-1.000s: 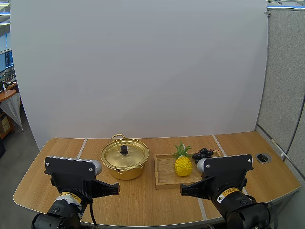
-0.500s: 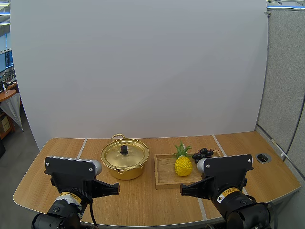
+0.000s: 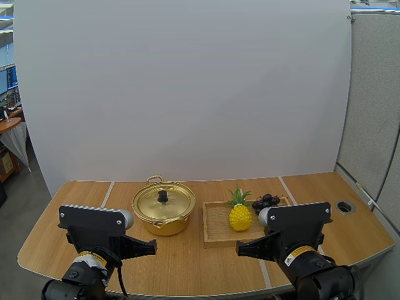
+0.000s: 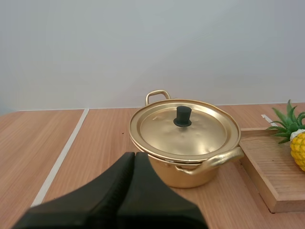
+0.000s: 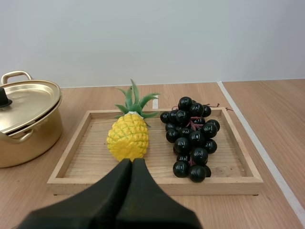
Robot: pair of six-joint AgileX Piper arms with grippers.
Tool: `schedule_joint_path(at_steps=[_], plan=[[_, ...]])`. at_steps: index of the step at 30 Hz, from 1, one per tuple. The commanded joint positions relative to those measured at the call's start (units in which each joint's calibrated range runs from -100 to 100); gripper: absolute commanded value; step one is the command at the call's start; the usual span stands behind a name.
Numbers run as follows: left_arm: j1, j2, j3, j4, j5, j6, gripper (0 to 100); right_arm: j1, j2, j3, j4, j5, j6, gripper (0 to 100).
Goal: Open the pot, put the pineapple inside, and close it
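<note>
High rear overview; low forward wrist views, common pot (image 4: 190,138)

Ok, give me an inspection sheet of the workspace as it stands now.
surface: wooden table, pale seams, round hole at its right.
job's things: gold pot with lid on; pineapple upright in the tray.
clutter: grapes in the tray beside the pineapple.
grippers: left gripper shut on nothing, facing the pot; right gripper shut on nothing, facing the tray.
cables: black cable at the left wrist.
surroundings: white screen behind the table; grey partition at the right.
</note>
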Motion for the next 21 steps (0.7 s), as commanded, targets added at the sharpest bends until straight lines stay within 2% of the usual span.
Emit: schedule_joint_path(at_steps=[1, 21], plan=[[0.08, -0.2, 0.1, 0.2, -1.5, -0.5, 0, -0.2, -0.3, 0.0, 0.1, -0.3, -0.4, 0], [0.08, -0.2, -1.9, 0.2, -1.4, -0.5, 0, -0.2, -0.3, 0.0, 0.1, -0.3, -0.4, 0]])
